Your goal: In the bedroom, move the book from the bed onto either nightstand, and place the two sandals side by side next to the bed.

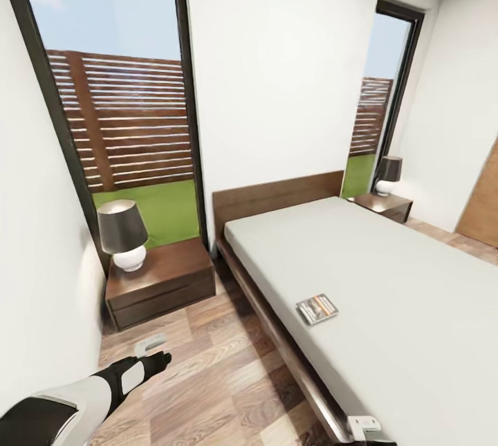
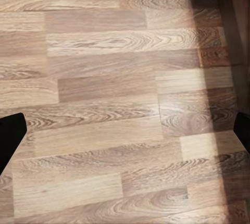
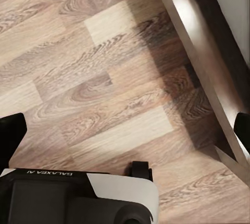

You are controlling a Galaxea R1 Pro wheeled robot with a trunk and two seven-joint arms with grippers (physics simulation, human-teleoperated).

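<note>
The thin rectangular book (image 1: 317, 308) is lying flat on the smooth off-white mattress of the bed (image 1: 387, 280), near its wooden side rail. A glossy dark-brown nightstand (image 1: 160, 285) is carrying a round lamp (image 1: 123, 234). Both grippers are hanging over grained wood-plank floor (image 2: 104, 94), fingers (image 2: 10, 133) spread apart, holding nothing.

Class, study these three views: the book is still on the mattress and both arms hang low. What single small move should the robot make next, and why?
Probably roll the base closer along the bed, then raise the right arm toward the thin pale paperback book. It lies flat on the off-white mattress, near the dark brown wooden bed frame's edge, while the open left gripper hangs low over the wood-plank floor.
</note>
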